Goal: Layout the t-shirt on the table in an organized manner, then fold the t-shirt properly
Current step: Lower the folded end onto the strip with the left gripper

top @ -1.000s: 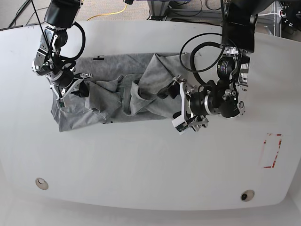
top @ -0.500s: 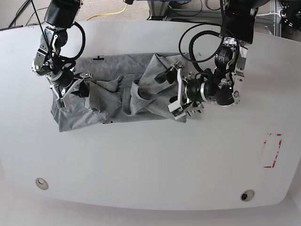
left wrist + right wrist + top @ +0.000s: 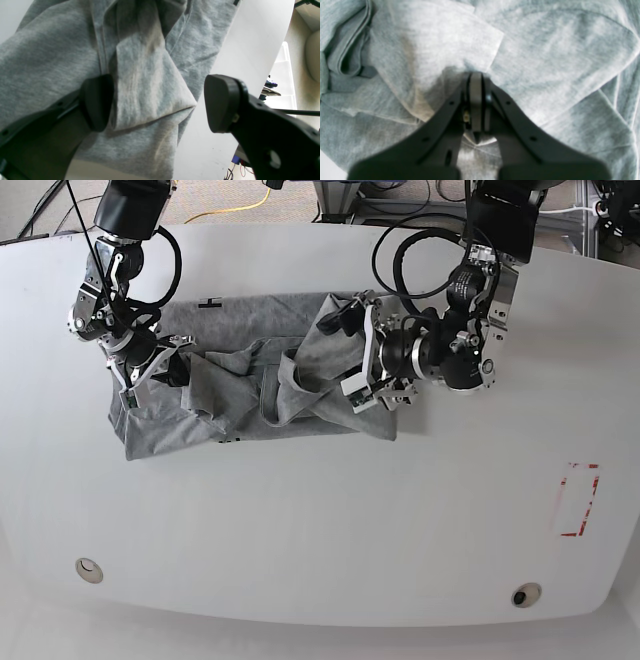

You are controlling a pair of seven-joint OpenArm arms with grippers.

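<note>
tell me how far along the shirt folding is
Early. The t-shirt lies on the table bunched and creased, not flat. In hand: the right gripper is shut on a pinch of cloth, and the left gripper is open and empty above the cloth. Spreading it flat and every fold remain.

Folds of the crumpled t-shirt (image 3: 250,385) bury most of its own cloth, and both wrist views crop it at their edges, so collar and sleeves cannot be told apart. The right wrist view is soft throughout, its lower half filled by the dark body of the right gripper (image 3: 476,82), whose pinched tips hide the cloth between them. In the base view the left gripper (image 3: 362,360) covers the shirt's right-hand end on the table (image 3: 320,520).
</note>
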